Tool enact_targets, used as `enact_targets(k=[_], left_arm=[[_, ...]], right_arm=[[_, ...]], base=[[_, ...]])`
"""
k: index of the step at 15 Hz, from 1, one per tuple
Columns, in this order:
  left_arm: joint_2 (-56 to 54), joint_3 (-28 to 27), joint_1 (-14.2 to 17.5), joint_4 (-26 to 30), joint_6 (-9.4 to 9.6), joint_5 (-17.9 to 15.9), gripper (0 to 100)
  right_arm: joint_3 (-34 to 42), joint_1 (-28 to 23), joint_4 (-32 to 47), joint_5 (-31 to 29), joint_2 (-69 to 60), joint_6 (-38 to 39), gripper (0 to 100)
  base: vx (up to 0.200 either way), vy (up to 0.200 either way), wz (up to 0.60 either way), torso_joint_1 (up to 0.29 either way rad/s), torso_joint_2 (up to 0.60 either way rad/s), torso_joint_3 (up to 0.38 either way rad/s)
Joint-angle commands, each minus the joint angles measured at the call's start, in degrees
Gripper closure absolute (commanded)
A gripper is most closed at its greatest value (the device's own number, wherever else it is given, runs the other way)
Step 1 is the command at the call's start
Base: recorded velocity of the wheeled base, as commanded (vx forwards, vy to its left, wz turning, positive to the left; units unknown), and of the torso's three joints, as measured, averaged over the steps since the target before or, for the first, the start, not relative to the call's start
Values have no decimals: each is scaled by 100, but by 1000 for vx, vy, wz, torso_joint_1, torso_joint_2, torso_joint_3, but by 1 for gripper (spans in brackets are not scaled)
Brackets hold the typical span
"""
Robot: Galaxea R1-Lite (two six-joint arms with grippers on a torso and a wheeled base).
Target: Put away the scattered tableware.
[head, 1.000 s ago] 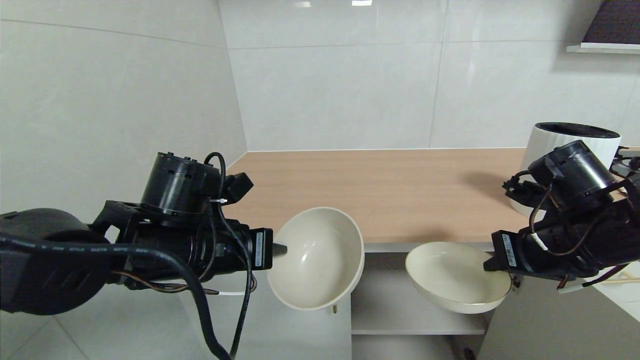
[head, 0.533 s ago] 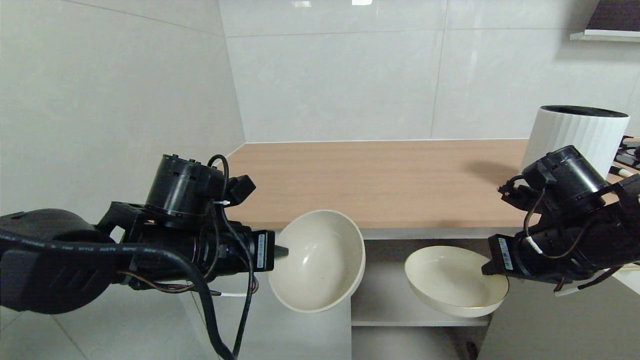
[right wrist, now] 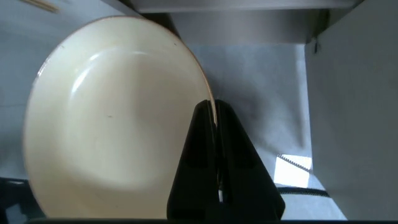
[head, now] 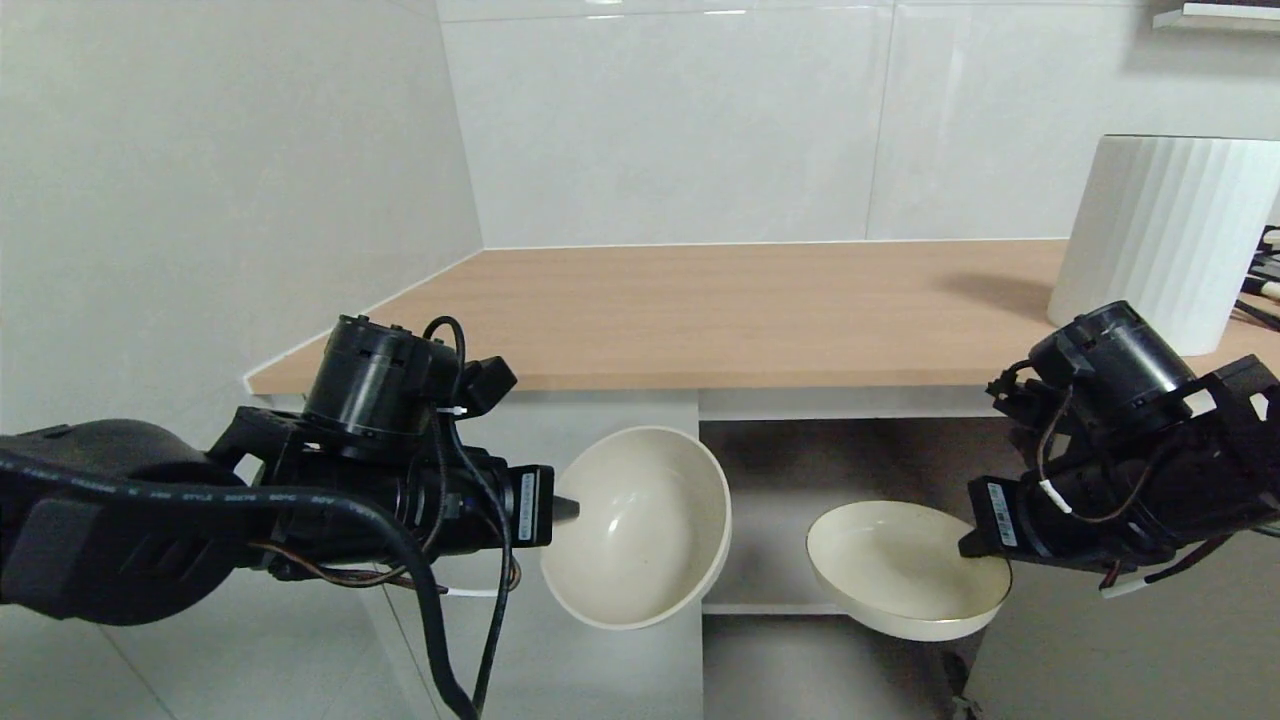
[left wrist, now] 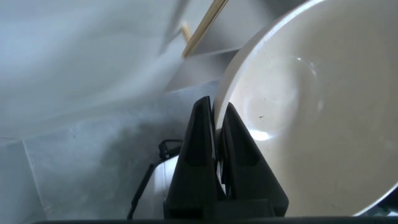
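Just under wooden countertop (head: 750, 300), walls (head: 660, 130) white-tiled: left end effector (head: 570, 508) tight on bowl (head: 640, 530), right end effector (head: 968, 545) on plate (head: 895, 570).

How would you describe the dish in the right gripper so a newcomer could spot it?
Below the wooden countertop is an open cabinet recess. In front of it the right gripper pinches the rim of a shallow cream plate, held roughly level. Unlike the deeper bowl tilted in the left gripper beside it, it has a thin gold edge.
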Motion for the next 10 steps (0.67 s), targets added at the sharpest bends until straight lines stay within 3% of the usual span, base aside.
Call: enact_targets(k=[1,4,8,10], left_arm=[[23,-1,1,-1,-3,1,100],[32,-1,1,-1,-3,1,100],[50,-1,1,-1,-3,1,100],[67,-1,1,-1,-3,1,100]], right_arm=[[1,42,1,-34,60,1,100],[45,86,1,-43,86,1,100],[54,157,1,-43,183,1,100],[133,438,-8,-43,473,1,100]], base=[[0,0,0,-129,461,330],[0,0,0,-66,269,199],[0,0,0,-7,39,19],[0,0,0,0,0,0]])
